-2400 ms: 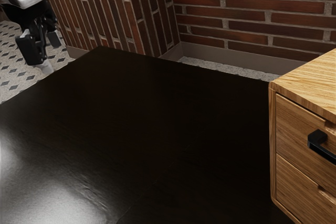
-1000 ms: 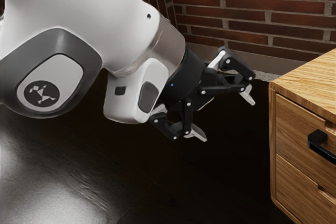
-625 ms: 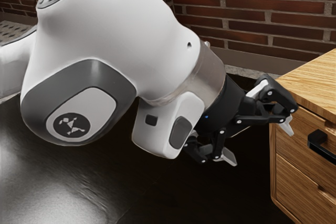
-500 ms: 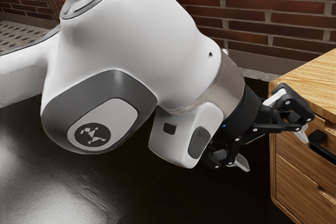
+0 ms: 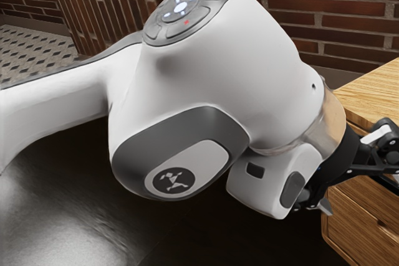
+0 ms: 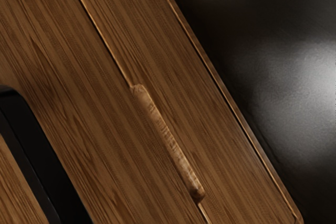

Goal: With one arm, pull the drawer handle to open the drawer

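Reaching for the drawer handle (image 6: 31, 156), a black bar on the cabinet (image 5: 368, 98) front. Our gripper (image 5: 356, 172) is just before that front, jaws wide and holding nothing. The drawer (image 6: 79, 103) looks shut. Next we close on the bar and pull away from the cabinet, over the open tabletop (image 5: 62, 216).

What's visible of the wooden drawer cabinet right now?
The cabinet is light, striped-grain wood. It stands upright on the dark table at the exterior view's right, partly hidden by the arm. The wrist view shows two flat drawer fronts lying flush, parted by a thin seam with a paler recessed notch, and a black handle on one front. The gripper, fingers spread, is at the upper front; contact cannot be told.
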`<action>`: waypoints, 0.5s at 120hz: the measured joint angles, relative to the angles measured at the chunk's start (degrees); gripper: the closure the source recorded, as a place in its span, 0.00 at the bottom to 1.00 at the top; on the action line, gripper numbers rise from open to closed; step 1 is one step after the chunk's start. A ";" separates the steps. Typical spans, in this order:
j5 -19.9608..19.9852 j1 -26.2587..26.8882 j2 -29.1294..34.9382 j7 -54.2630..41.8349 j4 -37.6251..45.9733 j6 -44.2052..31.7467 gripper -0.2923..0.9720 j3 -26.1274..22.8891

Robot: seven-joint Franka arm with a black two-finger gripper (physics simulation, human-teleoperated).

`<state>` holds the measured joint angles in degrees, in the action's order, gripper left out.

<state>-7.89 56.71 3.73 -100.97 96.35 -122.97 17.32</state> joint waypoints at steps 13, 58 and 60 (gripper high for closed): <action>-0.60 -0.76 -1.52 0.35 -0.89 -0.22 0.23 0.03; 0.20 -1.41 -4.13 1.48 -0.59 -3.89 0.21 -0.02; 0.21 -1.34 -3.94 1.52 -0.25 -4.01 0.22 0.02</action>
<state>-7.68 55.37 -0.20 -99.45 96.10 -126.98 17.34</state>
